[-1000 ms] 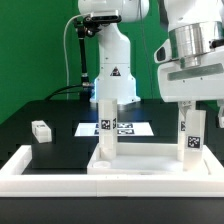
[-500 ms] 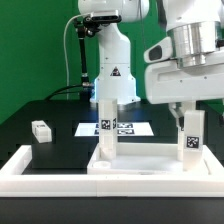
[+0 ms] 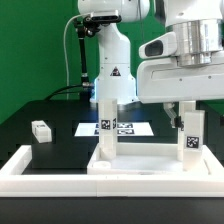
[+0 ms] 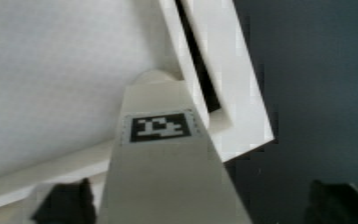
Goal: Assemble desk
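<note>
The white desk tabletop [image 3: 140, 166] lies flat near the front, with three square legs standing on it. One leg [image 3: 105, 130] is at the exterior view's left and two legs are at its right, one behind the other. My gripper [image 3: 187, 118] hangs over the front right leg, with its fingers down around the leg's top. In the wrist view this leg [image 4: 158, 160] sits between my dark fingertips [image 4: 62, 204] with a gap on one side, so my gripper [image 4: 202, 206] is open. The tabletop [image 4: 69, 90] lies below it. A fourth leg [image 3: 41, 130] lies loose on the table at the left.
The marker board [image 3: 122, 128] lies behind the tabletop. A long low white wall [image 3: 22, 162] with turned-up ends runs along the front around the tabletop. The arm's white base [image 3: 113, 72] stands at the back, with a green backdrop behind it.
My wrist has turned about its vertical axis above the front right leg, and its housing has swung toward the exterior view's left. All three standing legs and the tabletop have stayed put.
</note>
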`<act>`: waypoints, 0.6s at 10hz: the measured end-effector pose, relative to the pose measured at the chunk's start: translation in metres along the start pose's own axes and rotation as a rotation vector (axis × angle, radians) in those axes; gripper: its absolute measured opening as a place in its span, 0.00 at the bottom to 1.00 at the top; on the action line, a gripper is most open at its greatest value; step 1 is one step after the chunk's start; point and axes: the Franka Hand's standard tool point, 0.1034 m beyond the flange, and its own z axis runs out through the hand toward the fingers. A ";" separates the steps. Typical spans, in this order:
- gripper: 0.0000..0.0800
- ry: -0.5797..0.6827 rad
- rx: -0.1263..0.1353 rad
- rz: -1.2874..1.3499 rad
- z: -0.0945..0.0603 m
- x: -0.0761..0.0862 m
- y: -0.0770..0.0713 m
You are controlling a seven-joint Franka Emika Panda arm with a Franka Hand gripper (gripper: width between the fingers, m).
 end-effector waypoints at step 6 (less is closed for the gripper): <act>0.37 -0.004 -0.004 0.505 0.001 0.000 0.003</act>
